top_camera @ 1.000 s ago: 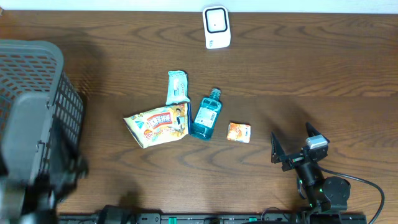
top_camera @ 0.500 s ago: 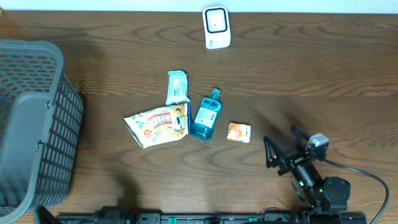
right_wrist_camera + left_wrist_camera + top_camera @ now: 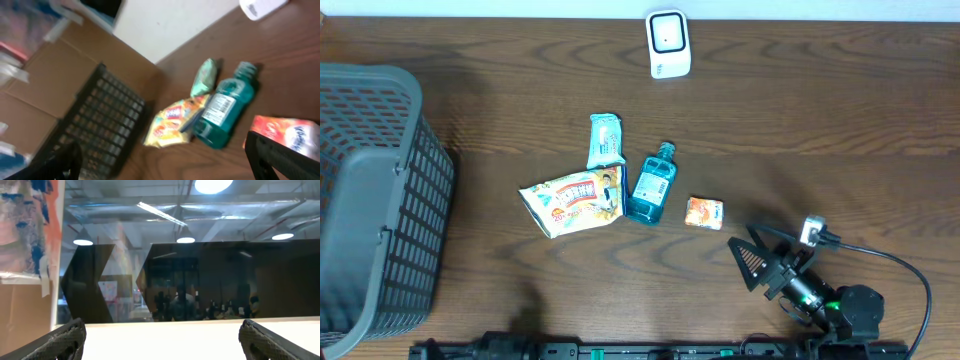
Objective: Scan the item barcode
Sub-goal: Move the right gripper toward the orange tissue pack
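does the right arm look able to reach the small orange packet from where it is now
Probably yes: the right gripper is open and close to the orange packet, with only bare table between them; the blue bottle lies apart.

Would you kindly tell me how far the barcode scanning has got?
Done: nothing visible; the orange box, blue bottle, snack bag and green packet all lie on the table, none held. In hand: the right gripper, open, hangs near the orange box. To do: grasp an item and present it to the white scanner.
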